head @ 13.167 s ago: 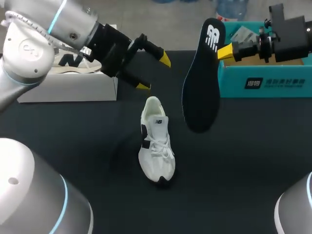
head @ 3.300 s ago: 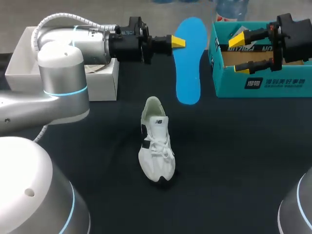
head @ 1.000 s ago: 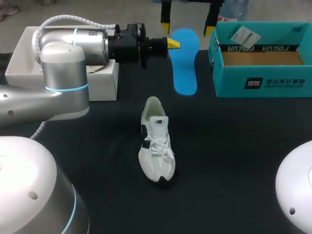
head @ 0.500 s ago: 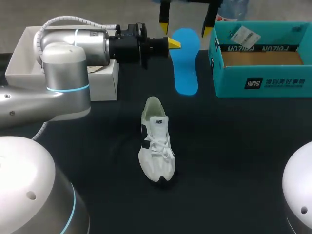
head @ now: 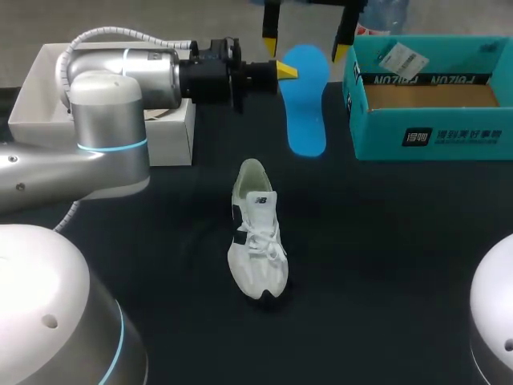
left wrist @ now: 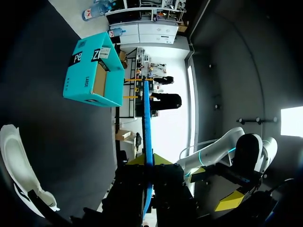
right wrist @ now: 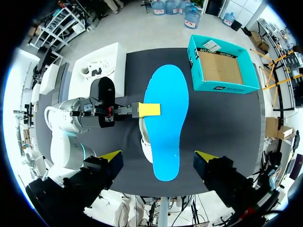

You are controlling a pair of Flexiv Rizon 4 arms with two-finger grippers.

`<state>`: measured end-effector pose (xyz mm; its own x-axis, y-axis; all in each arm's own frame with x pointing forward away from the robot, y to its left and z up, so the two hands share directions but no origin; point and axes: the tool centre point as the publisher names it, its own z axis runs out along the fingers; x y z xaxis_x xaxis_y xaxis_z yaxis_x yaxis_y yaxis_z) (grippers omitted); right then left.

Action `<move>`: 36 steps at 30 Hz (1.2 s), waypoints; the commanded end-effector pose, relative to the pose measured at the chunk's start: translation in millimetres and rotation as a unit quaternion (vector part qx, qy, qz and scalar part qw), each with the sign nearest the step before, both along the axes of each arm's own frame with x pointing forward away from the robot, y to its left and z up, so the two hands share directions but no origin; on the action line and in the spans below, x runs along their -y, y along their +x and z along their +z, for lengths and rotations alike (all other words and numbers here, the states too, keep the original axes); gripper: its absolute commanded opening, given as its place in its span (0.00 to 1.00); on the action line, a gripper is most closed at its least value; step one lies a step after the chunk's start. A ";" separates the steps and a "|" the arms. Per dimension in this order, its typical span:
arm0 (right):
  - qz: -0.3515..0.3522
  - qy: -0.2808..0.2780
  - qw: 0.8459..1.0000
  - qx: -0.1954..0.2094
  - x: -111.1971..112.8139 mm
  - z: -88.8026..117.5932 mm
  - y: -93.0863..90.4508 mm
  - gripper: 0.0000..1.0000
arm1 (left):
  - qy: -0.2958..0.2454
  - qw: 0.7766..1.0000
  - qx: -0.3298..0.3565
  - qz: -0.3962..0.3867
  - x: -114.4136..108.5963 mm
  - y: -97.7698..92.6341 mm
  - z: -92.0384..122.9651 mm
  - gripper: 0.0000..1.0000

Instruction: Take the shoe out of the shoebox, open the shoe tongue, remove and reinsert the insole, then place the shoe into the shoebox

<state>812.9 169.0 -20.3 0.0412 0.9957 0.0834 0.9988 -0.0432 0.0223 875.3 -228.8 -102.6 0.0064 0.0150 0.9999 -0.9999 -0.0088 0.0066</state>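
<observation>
- The white shoe [head: 256,241] lies on the black table [head: 385,265] near the middle, sole down, laces up, empty heel opening toward the far side
- Left of it and further back stands a white box [head: 112,148], partly hidden behind the left arm
- The left gripper [head: 286,70] reaches in from the left over that box, its yellow fingers pinching one long edge of the blue insole [head: 304,104]
- The insole is held in the air beyond the shoe, blue face up; in the left wrist view it shows edge-on, clamped between the fingers of the left gripper [left wrist: 148,161]
- To the right, the teal shoebox [head: 433,140] sits open with nothing but a paper tag showing inside, well apart from the shoe
- Furthest back, the right gripper [head: 309,36] hangs above the insole, fingers spread wide to either side of it and touching nothing
- From the right wrist view the insole [right wrist: 168,113] covers most of the shoe [right wrist: 146,147] beneath
</observation>
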 end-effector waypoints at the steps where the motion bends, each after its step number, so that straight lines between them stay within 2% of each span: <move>1: -0.012 0.076 0.997 0.014 9.2 -1.3 -3.0 1.00 | -0.001 1.000 0.002 0.001 0.0 -1.4 0.6 0.00; 6: -0.020 0.140 0.989 0.028 19.6 -5.4 -6.8 1.00 | 0.003 1.000 0.003 -0.001 -2.1 -1.6 0.5 0.00; 15: -0.026 0.199 0.979 0.039 34.1 -10.2 -10.8 1.00 | -0.001 1.000 -0.001 -0.002 -8.9 -3.4 4.2 0.00; 20: -0.024 0.250 0.966 0.056 41.9 -12.9 -10.2 1.00 | -0.004 1.000 0.001 -0.002 -10.9 -3.8 5.7 0.00; 26: -0.020 0.339 0.936 0.089 52.3 -19.6 -10.5 1.00 | -0.007 1.000 -0.005 -0.001 -13.1 -3.5 4.9 0.00; 33: -0.015 0.406 0.904 0.131 62.2 -26.9 -12.1 1.00 | -0.014 1.000 -0.009 0.001 -14.7 -1.8 7.6 0.00; 36: -0.014 0.445 0.883 0.149 66.3 -29.7 -13.2 1.00 | -0.020 1.000 -0.008 0.001 -15.7 -2.4 10.8 0.00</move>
<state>808.9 110.1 -42.2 0.0263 0.8267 0.5621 0.9667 -0.1641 0.1962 874.6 -214.3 -92.6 0.0238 0.0507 0.9984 -0.9997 -0.0060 0.0242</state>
